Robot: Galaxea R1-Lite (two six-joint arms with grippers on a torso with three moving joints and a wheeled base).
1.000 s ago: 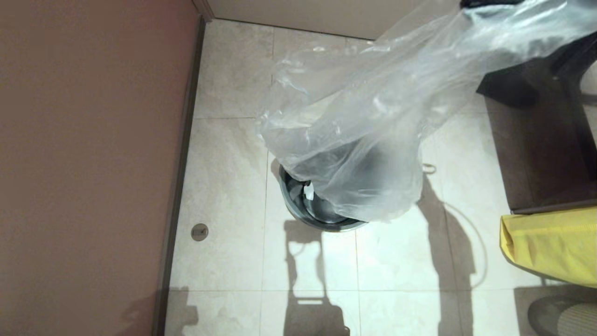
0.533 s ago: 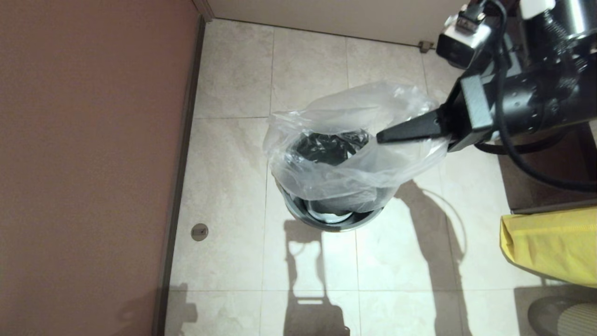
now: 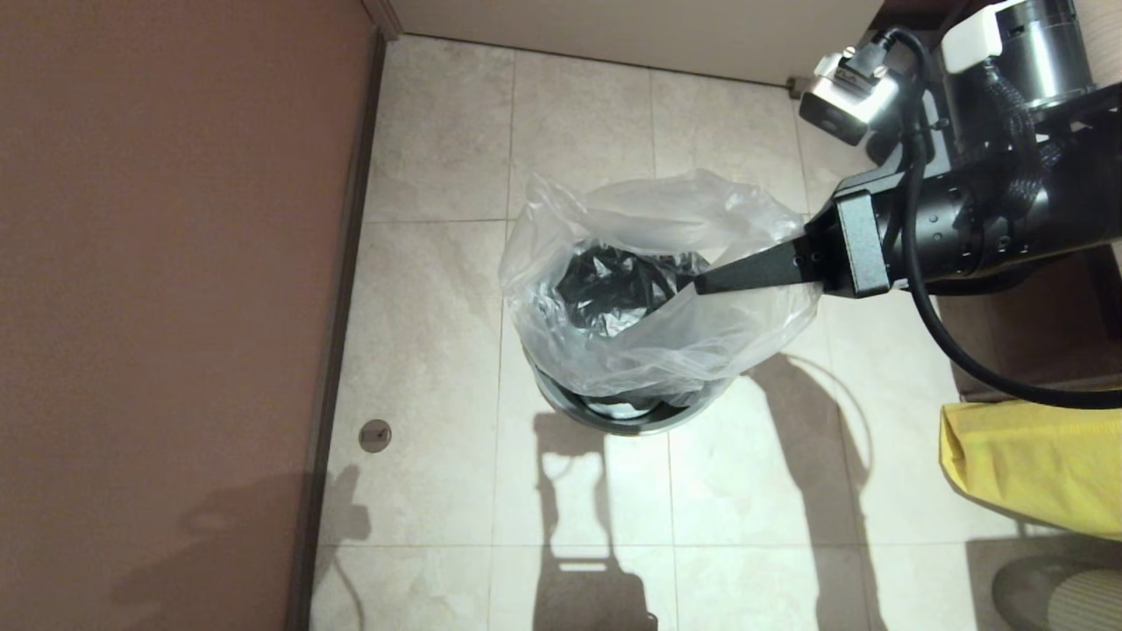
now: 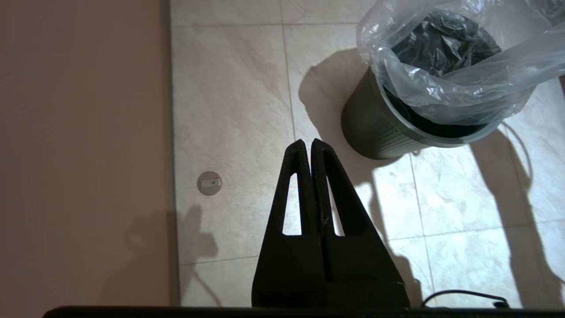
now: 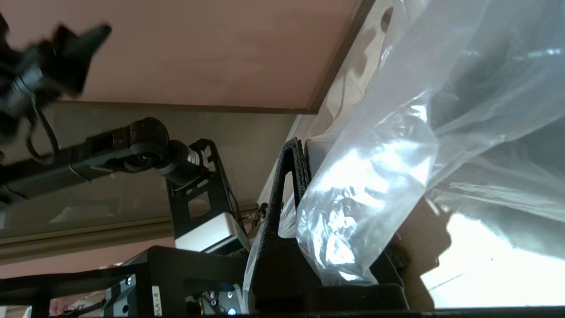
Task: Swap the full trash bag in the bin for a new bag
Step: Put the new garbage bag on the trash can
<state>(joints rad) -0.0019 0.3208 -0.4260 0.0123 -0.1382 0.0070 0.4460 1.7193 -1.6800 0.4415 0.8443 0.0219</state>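
Note:
The bin (image 3: 624, 419) stands on the tiled floor, with only the near part of its grey rim showing. The new bag (image 3: 649, 289) sits in it, its lower part inside and its open, crinkled mouth billowing above the rim. My right gripper (image 3: 701, 285) reaches in from the right and is shut on the bag's right-hand edge; plastic (image 5: 375, 176) drapes over its fingers (image 5: 291, 154). My left gripper (image 4: 307, 142) hangs shut and empty over the floor, to the left of the bin (image 4: 375, 128) and apart from the bag (image 4: 459, 84).
A brown wall (image 3: 175, 263) runs along the left, with a floor drain (image 3: 375, 435) near it. An opaque yellow bag (image 3: 1034, 464) lies at the right, beside dark furniture (image 3: 1008, 342). A pale wall (image 3: 614, 26) closes the back.
The bag, held high at the upper right a second ago, has come down into the bin. My right gripper moved down and left with it; the bag's mouth now stands open.

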